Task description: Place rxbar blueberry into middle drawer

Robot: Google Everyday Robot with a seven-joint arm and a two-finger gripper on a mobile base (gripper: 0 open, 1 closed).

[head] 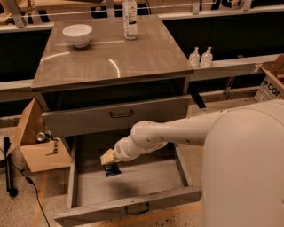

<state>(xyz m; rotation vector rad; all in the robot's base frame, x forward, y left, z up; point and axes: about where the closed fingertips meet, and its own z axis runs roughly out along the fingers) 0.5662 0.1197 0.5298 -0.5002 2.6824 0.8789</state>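
The rxbar blueberry (112, 170) is a small dark packet hanging from the tip of my gripper (108, 158). The gripper is shut on it, low inside the open middle drawer (146, 181), over the left part of its grey floor. The packet is just above the floor or touching it; I cannot tell which. The drawer is pulled far out, with its narrow front panel and dark handle (136, 209) nearest the camera. My pale arm (177, 131) reaches in from the right.
Above the open drawer is a closed grey drawer (116, 116) with a taller front. On the tabletop stand a white bowl (77, 34) and a clear bottle (129, 13). A cardboard box (40, 146) sits on the floor at the left.
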